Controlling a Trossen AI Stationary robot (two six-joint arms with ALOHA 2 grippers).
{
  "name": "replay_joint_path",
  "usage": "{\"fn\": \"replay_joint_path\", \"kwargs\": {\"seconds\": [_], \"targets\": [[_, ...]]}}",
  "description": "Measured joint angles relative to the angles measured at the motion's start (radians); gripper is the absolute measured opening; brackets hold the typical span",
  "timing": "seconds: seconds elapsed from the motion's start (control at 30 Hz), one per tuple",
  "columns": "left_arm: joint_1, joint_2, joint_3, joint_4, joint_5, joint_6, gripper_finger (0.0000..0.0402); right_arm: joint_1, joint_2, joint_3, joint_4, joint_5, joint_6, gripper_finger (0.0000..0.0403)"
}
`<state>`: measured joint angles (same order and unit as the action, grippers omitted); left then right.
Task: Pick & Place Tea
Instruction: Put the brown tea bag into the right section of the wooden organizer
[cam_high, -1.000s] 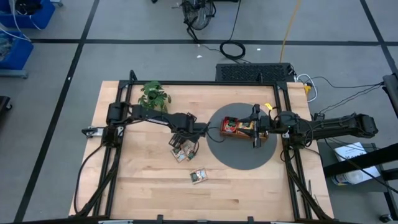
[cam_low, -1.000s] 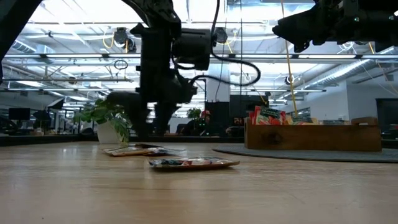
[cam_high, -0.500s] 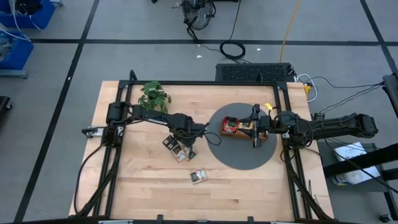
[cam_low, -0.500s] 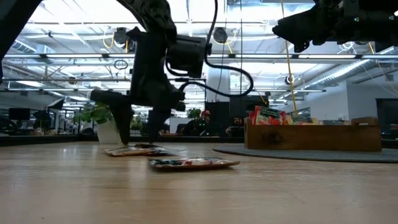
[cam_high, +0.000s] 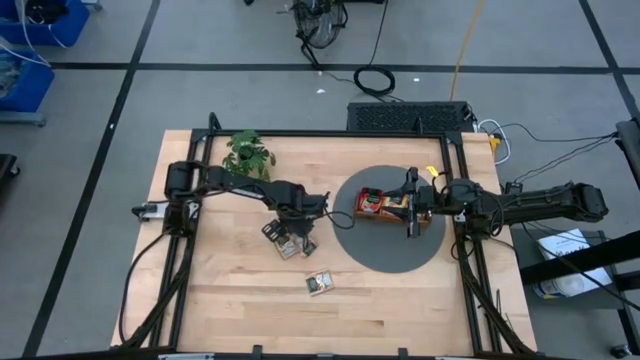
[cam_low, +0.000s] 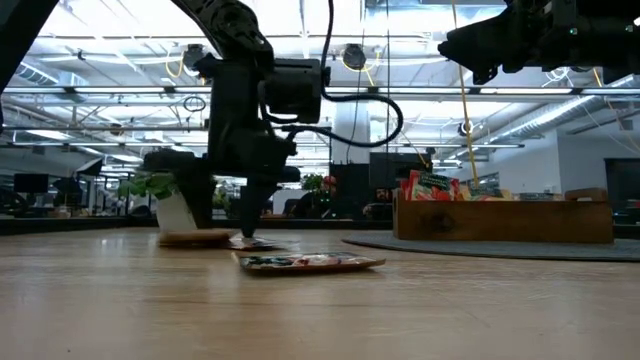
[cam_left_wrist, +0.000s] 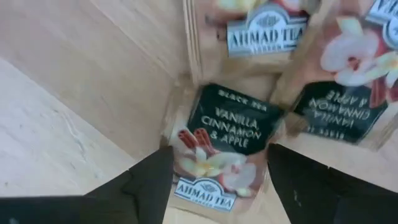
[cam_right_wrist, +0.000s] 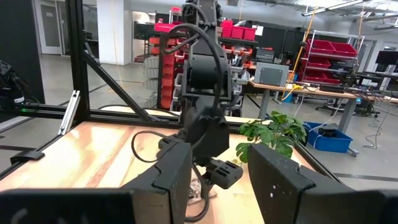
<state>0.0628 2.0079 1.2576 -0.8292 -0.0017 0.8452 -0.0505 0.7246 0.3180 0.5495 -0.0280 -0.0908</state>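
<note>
I see my left pincer (cam_left_wrist: 214, 180) standing open, tips down on the surface (cam_high: 230, 290), straddling a tea sachet (cam_left_wrist: 221, 146) without holding it. More sachets (cam_left_wrist: 339, 81) lie just beyond; my right pincer (cam_high: 412, 228) hangs half-open, empty, over the tray (cam_high: 425, 222).

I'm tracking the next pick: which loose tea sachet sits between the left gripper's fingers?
The dark-labelled Vanilla, Cinnamon & Apple paper sachet, between the open left gripper fingers; its neighbours lie outside them, and one sachet lies apart.
</note>
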Motion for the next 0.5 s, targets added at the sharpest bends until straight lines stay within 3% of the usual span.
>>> {"fn": "replay_joint_path", "kwargs": {"seconds": [0.2, 0.5], "targets": [[0.014, -0.007, -0.048, 0.062, 0.042, -0.009, 0.0204, 0.0, 0.0, 0.0, 0.0, 0.0, 0.0, 0.0141], [0.02, -0.008, -0.049, 0.113, 0.079, -0.008, 0.0056, 0.0, 0.0, 0.0, 0.0, 0.0, 0.0, 0.0141]]}}
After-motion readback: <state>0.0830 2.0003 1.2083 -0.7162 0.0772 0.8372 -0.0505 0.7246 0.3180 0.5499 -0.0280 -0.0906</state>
